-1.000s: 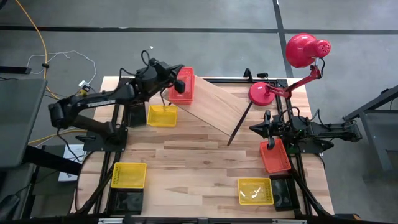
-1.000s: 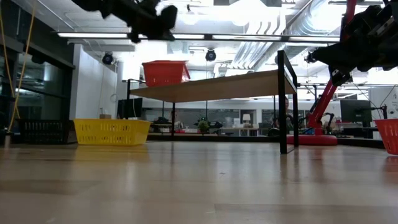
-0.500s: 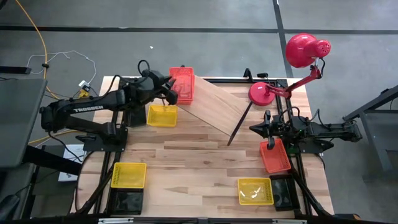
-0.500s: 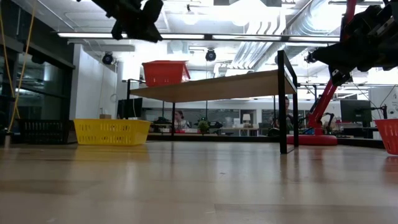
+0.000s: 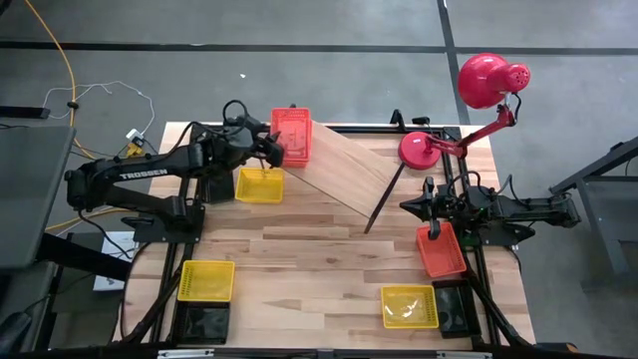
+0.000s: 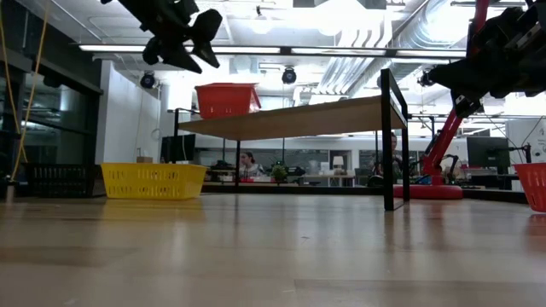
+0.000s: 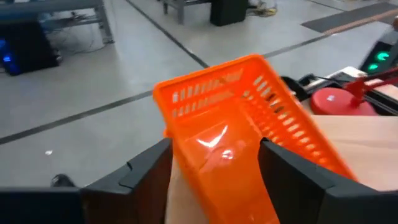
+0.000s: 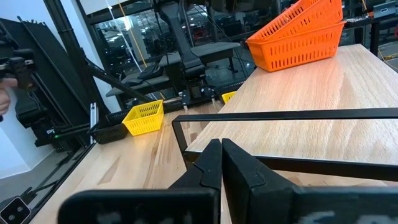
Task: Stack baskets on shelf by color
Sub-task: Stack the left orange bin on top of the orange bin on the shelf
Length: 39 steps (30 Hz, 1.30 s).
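Since a second ago your left hand (image 5: 271, 152) has come down and opened, fingers spread, beside the orange basket (image 5: 292, 135) on the shelf's (image 5: 344, 170) far-left end, so watch that opening fingers don't snag its rim and drag it off.

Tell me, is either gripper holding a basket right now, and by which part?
Nothing is held. The left gripper is open beside the orange basket on the shelf; the right gripper is shut on nothing, above the table.
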### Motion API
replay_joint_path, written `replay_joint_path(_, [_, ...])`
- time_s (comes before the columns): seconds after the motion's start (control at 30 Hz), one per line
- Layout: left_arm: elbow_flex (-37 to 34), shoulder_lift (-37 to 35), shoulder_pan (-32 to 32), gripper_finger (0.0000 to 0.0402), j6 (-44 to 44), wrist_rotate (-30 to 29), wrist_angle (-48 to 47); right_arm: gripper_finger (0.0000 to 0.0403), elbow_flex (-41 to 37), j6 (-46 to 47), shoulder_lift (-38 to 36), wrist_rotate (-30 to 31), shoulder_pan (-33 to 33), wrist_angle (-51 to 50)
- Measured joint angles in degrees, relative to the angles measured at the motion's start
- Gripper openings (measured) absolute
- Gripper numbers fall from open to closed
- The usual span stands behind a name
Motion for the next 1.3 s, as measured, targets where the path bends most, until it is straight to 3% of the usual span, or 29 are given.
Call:
replay_joint_path(0.2, [0.02, 1.75, 0.18, 0.0225, -1.33, -5.44, -0.96, 0.0, 0.0, -0.01, 0.0, 0.0, 0.02, 0.0])
replay_joint_path(0.57, [0.02, 6.03, 3.18, 0.0215, -2.3, -2.63, -0.46, 0.0, 0.0, 0.0, 0.0, 0.0, 0.0, -0.01])
replay_joint_path(0.73, [0.02, 6.01, 3.61, 0.0156, -2.63, -2.59, 0.02, 0.0, 0.0, 0.0, 0.0, 0.0, 0.01, 0.0])
replay_joint_path(0.97, [0.02, 5.9, 3.58, 0.0017, -1.71, -2.52, 1.61, 0.0, 0.0, 0.0, 0.0, 0.0, 0.0, 0.0])
replay_joint_path(1.3, [1.84, 5.55, 3.56, 0.0004, 1.05, -2.42, 4.19, 0.0, 0.0, 0.0, 0.02, 0.0, 0.02, -0.02])
